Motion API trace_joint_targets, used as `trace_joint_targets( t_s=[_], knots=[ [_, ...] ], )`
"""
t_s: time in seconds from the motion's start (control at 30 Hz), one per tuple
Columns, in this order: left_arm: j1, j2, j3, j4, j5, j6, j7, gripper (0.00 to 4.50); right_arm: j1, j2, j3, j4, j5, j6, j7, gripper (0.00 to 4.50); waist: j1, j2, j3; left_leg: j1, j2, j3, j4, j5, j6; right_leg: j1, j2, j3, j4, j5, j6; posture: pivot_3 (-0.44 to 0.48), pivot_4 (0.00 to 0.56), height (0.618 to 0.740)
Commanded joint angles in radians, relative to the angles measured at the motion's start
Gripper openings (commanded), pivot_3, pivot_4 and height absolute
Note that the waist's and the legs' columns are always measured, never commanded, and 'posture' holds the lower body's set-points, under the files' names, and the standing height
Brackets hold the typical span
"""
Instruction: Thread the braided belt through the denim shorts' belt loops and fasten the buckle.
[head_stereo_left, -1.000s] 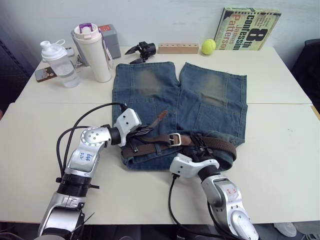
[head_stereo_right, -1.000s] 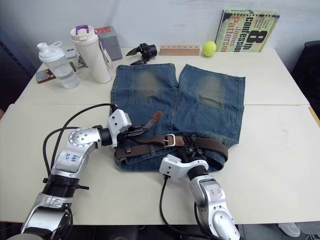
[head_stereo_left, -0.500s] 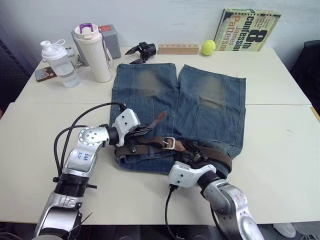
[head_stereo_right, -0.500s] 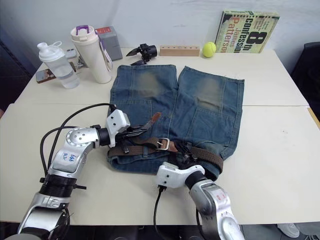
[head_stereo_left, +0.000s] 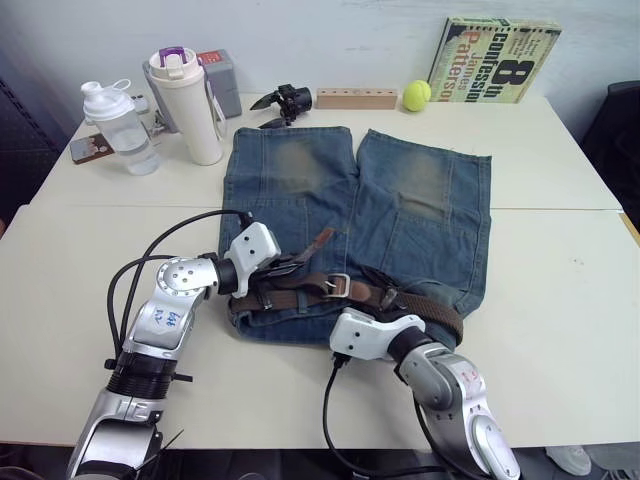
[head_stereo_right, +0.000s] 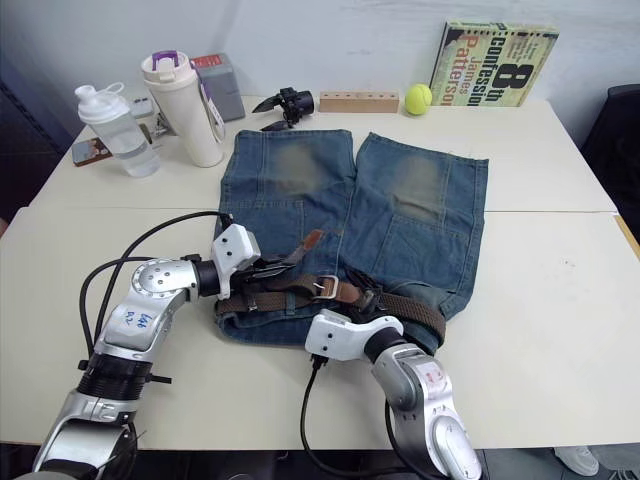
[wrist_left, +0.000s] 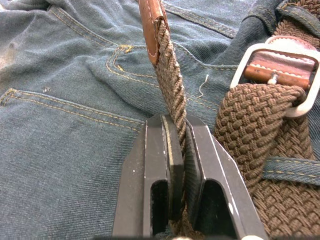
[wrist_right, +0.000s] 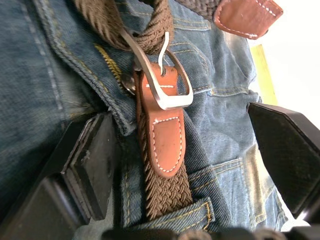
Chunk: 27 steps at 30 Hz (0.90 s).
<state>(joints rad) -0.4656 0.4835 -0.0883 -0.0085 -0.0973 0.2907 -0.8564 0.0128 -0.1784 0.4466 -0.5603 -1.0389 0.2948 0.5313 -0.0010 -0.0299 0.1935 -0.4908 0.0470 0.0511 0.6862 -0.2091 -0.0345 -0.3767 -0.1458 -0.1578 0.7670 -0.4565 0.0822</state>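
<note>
The denim shorts (head_stereo_left: 355, 215) lay flat in the middle of the bench (head_stereo_left: 560, 290), waistband toward the near edge and legs reaching toward the far edge. Bare bench stretched wide on both sides of them, toward the left and right edges. Along the far edge stood a clear bottle (head_stereo_left: 118, 127), a tall white tumbler (head_stereo_left: 187, 103), a wooden block (head_stereo_left: 356, 97), a tennis ball (head_stereo_left: 417, 94) and a book (head_stereo_left: 494, 59) leaning on the wall.

The braided belt (head_stereo_left: 300, 293) ran along the waistband, its buckle (head_stereo_left: 337, 286) near the middle of the waist and its tan tip (head_stereo_left: 321, 237) lifted over the left leg.

My left gripper (wrist_left: 179, 150) had its jaws closed tight on the belt's woven strap just below the tan tip, pressing it on both sides. My right gripper (wrist_right: 190, 145) hung over the waistband with jaws spread wide, one on each side of the buckle and gripping nothing.
</note>
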Motion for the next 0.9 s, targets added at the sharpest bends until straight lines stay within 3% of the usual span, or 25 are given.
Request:
trace_joint_targets(
  t_s=[0.03,0.27,0.37,0.5,0.63,0.9],
  knots=[
    [-0.005,0.01,0.011,-0.043,-0.028,0.002,-0.001,0.0,0.005,0.039,0.019,0.052,-0.04,0.048,-0.018,4.38,0.0,-0.001,-0.001,0.0,0.0,0.0,0.0,0.0,0.0,0.0,0.0,0.0,0.0,0.0,0.0,0.0,0.15,0.657],
    [-0.012,0.013,0.01,-0.041,-0.026,0.012,0.002,0.0,-0.012,0.084,0.016,0.062,-0.1,0.113,-0.037,4.38,0.001,-0.001,-0.001,0.0,0.0,0.0,0.0,0.0,0.0,0.0,0.0,0.0,0.0,0.0,0.0,0.0,0.15,0.657],
    [-0.019,0.015,0.009,-0.041,-0.023,0.015,0.003,0.0,-0.015,0.113,0.01,0.065,-0.116,0.146,-0.05,3.61,0.001,-0.001,-0.001,0.0,0.0,0.0,0.0,0.0,0.0,0.0,0.0,0.0,0.0,0.0,0.0,0.0,0.15,0.657],
    [-0.03,0.014,0.008,-0.04,-0.023,0.021,0.003,0.0,-0.038,0.119,-0.001,0.071,-0.128,0.167,-0.04,1.7,0.001,-0.001,-0.001,0.0,0.0,0.0,0.0,0.0,0.0,0.0,0.0,0.0,0.0,0.0,0.0,0.0,0.15,0.657],
    [-0.043,0.01,0.003,-0.033,-0.019,0.024,0.006,0.0,-0.092,0.098,-0.006,0.091,-0.155,0.161,-0.033,0.19,0.001,-0.001,-0.001,0.0,0.0,0.0,0.0,0.0,0.0,0.0,0.0,0.0,0.0,0.0,0.0,0.0,0.15,0.657],
    [-0.062,0.005,-0.008,-0.028,-0.016,0.031,0.007,0.0,-0.236,-0.096,-0.01,0.106,-0.165,0.017,0.063,0.19,0.001,-0.001,-0.001,0.0,0.0,0.0,0.0,0.0,0.0,-0.001,-0.001,0.0,0.0,0.0,0.0,0.0,0.15,0.657]
  ],
)
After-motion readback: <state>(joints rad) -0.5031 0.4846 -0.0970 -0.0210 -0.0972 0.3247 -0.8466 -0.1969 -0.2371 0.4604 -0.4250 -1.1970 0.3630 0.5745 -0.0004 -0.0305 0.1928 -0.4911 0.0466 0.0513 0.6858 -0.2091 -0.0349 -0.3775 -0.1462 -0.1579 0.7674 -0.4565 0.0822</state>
